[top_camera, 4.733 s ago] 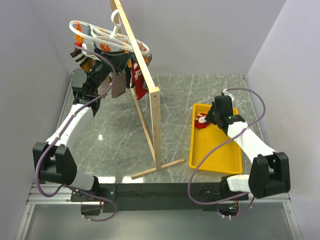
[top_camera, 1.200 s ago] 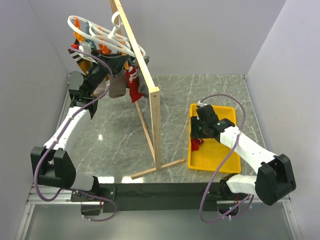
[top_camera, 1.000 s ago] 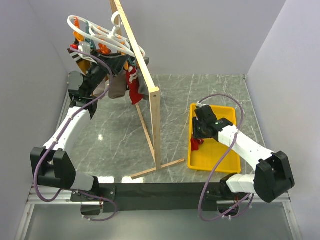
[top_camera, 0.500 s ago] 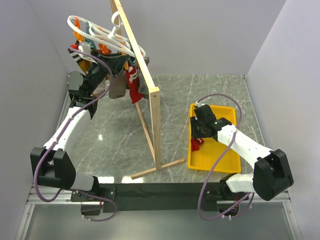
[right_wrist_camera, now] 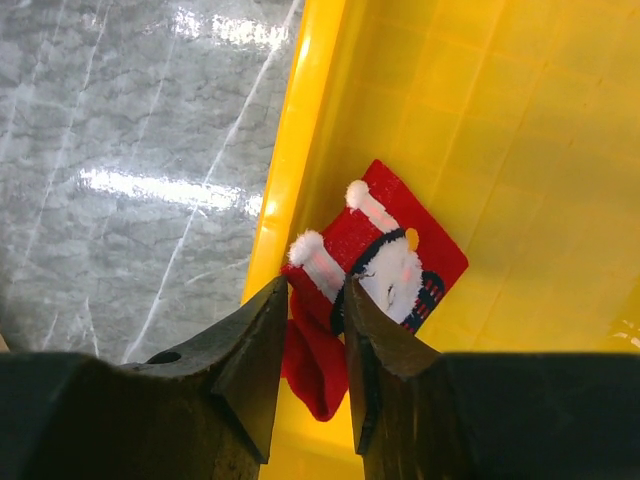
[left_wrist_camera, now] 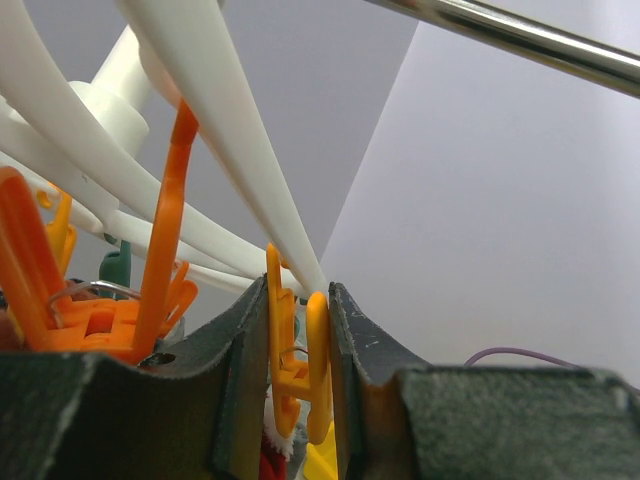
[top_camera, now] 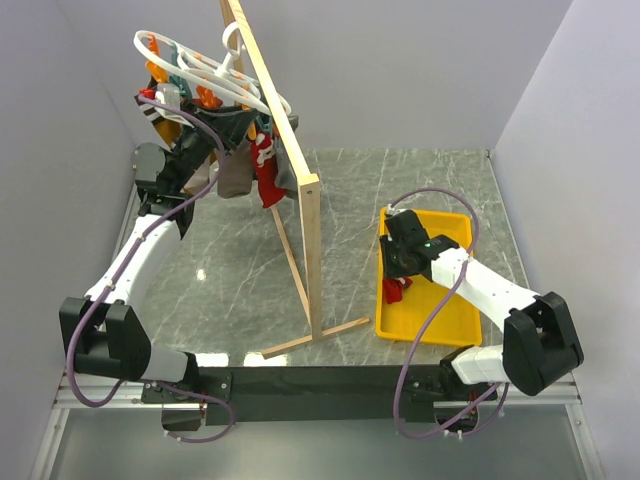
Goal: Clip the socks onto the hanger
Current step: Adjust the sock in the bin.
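Note:
The white hanger (top_camera: 190,68) hangs from the wooden rack at the back left, with several socks clipped under it. One of them is a red sock (top_camera: 268,178). My left gripper (left_wrist_camera: 298,292) reaches up to the hanger's ring (left_wrist_camera: 225,130) and is shut on an orange clip (left_wrist_camera: 316,370). A second red sock (right_wrist_camera: 400,262) with white trim lies at the left wall of the yellow tray (right_wrist_camera: 500,140). My right gripper (right_wrist_camera: 316,290) points down on it, its jaws part open over a fold of the sock's near end. From above, that right gripper (top_camera: 396,272) hides most of this sock (top_camera: 392,292).
The tall wooden rack (top_camera: 300,200) stands between the two arms, its foot on the marble table (top_camera: 230,280). The yellow tray (top_camera: 445,320) sits at the right. Grey walls close in on the left, back and right.
My right gripper's jaws have opened a little over the red sock in the tray, and the arm has edged slightly left. The left gripper still holds the orange clip.

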Available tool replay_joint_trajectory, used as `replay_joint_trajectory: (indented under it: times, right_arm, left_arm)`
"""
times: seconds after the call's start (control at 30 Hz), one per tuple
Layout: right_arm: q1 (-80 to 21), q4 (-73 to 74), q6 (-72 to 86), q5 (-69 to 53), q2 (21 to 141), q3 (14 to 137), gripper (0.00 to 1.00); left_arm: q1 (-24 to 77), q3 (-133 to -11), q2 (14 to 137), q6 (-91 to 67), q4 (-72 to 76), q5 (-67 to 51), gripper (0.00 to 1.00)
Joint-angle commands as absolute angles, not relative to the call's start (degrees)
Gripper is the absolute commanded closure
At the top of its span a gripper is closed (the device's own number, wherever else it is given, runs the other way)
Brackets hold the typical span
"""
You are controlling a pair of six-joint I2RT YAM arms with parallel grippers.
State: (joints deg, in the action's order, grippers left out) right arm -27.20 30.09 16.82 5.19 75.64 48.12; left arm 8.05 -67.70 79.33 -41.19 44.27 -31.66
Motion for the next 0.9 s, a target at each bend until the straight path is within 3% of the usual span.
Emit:
replay_joint_trajectory:
  times: [0.0, 0.43, 0.57, 0.73, 0.83, 0.87]
  right_arm:
    - [-27.9, 28.7, 15.8, 6.3, 75.7, 48.6, 0.64]
    - [-31.7, 29.4, 14.9, 10.1, 83.0, 51.2, 0.6]
    - [-31.6, 28.3, 15.1, 12.6, 83.5, 50.3, 0.77]
    - [-31.6, 27.9, 15.3, 14.8, 82.8, 50.3, 0.87]
    - [-31.4, 28.0, 18.6, 14.0, 81.8, 50.0, 0.76]
    - [-31.1, 27.6, 19.2, 13.3, 81.5, 48.8, 0.68]
  left_arm:
    - [7.5, -67.7, 76.7, -40.0, 47.2, -30.7, 0.84]
    - [7.5, -68.0, 76.9, -39.7, 47.4, -30.7, 0.84]
    - [7.5, -68.3, 77.0, -39.4, 47.2, -30.6, 0.84]
    - [7.6, -68.4, 77.0, -39.5, 47.2, -30.8, 0.84]
    - [7.5, -68.3, 76.8, -39.5, 47.3, -30.8, 0.84]
    - [7.5, -68.1, 76.8, -39.6, 47.4, -30.8, 0.84]
